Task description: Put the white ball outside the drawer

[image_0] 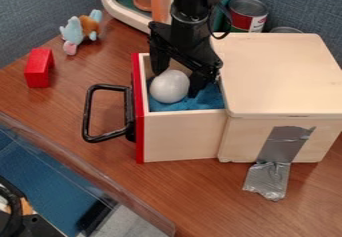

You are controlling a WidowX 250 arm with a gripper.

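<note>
One round, glossy white ball [169, 86].

You have the ball [169, 86] in the drawer [180, 138], which juts left from the box [280, 73] on the bench [63, 98]. Farther left lies a block [38, 69], a toy [77, 30] behind it and to its right; a can [248, 11] stands behind the box.

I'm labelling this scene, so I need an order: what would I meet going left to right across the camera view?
Red block, stuffed toy, red drawer front, white ball, silver tape.
</note>
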